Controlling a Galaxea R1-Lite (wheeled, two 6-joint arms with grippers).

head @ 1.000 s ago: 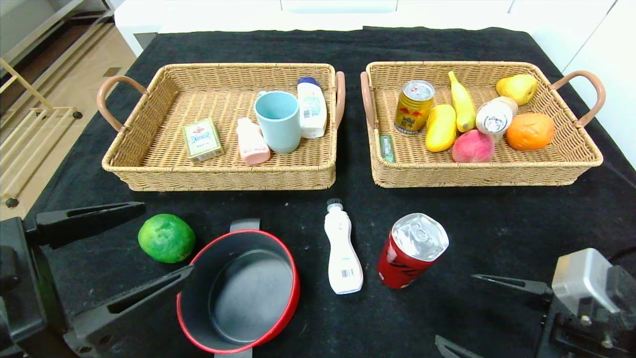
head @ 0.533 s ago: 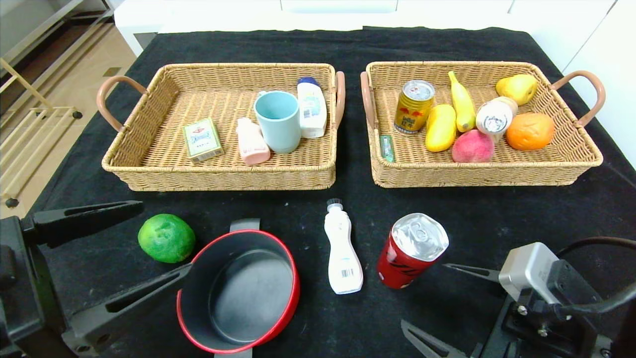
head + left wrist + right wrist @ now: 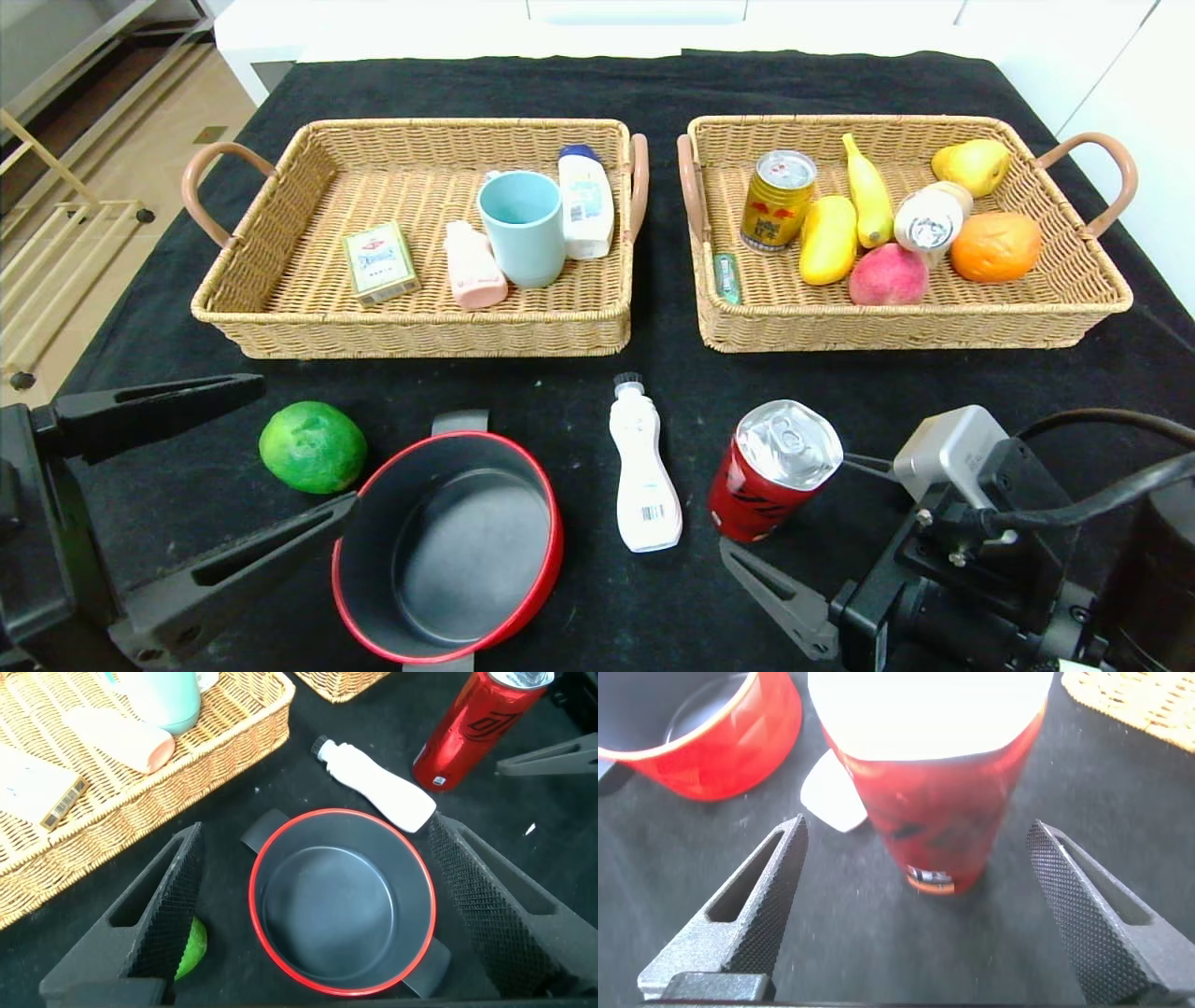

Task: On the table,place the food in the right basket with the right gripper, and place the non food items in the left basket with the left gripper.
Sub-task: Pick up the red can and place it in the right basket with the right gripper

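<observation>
Both grippers matte black w/ long tapered fingers, textured grid pads inside. Right gripper [image 3: 810, 541] has a silver-grey cam block at 12 o'clock on the wrist, small screws, thick black cable. Left gripper [image 3: 224, 481] bulkier, plain black body.

A red can [image 3: 773, 471] with black markings and a silver top stood on the black cloth [image 3: 934, 392]. At its nine o'clock lay a white bottle [image 3: 643, 471] with a black cap, then a pot [image 3: 448, 546], red outside and dark grey inside, and a mottled green lime [image 3: 312, 446]. Both baskets [image 3: 411, 327] were tan wicker.
</observation>
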